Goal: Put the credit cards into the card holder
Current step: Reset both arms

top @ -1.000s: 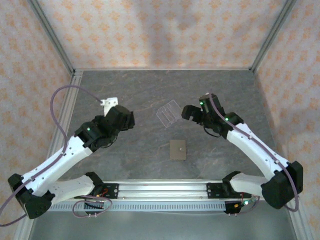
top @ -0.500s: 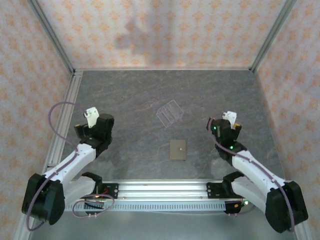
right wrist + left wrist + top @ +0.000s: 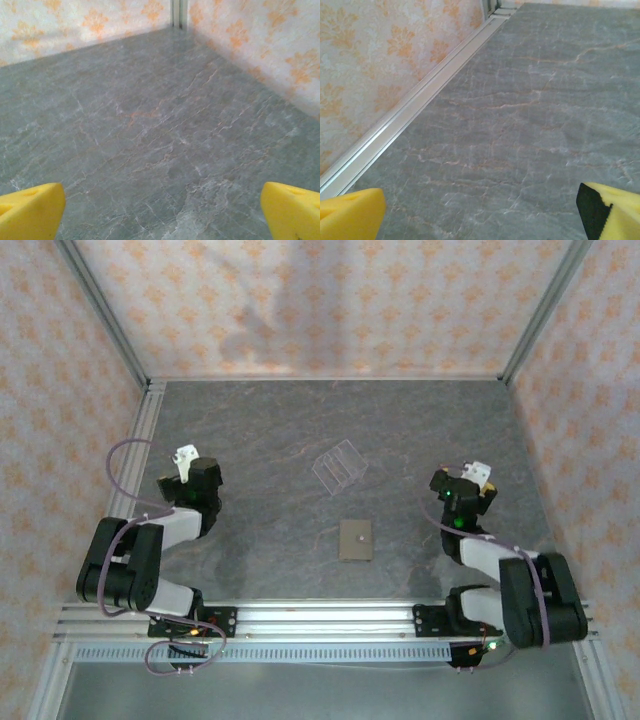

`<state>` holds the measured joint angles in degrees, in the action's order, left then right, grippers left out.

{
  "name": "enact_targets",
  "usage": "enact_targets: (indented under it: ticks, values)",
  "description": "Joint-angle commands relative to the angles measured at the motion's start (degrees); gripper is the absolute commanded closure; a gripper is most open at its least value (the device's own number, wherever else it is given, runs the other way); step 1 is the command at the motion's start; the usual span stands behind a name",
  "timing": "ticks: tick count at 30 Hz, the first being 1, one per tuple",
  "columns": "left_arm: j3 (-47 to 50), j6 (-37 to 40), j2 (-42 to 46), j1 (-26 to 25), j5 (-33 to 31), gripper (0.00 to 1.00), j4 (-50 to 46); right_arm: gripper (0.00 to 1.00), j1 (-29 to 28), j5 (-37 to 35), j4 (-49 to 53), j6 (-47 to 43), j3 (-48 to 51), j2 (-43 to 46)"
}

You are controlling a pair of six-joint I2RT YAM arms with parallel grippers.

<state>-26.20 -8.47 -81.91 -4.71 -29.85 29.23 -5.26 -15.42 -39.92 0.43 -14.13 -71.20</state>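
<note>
holds nothing in left claw or right claw, fingers of both spread wide over the desk. leaves the card holder lying flat between the claws, well apart from each. risks skidding so thin a pouch along the smooth stone when pinching from above. risks clipping the clear stand just beyond it on any reach inward.
</note>
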Motion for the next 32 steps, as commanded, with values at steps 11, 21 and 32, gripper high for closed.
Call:
enact_targets:
  ticks: [11,21,32]
  values:
    - [2.2,7.25,-3.93,0.67,15.94,0.01,14.4,0.01,4.63,13.7,-9.93,-1.75,-8.46,-17.61]
    - [2.46,7.41,-3.87,0.58,15.83,0.01,14.69,0.01,5.25,14.74,-10.18,-1.83,-8.33,-17.34]
    - [2.21,7.33,-3.78,0.8,16.49,0.0,14.23,0.01,4.13,20.59,-11.63,-5.48,-7.4,-17.1]
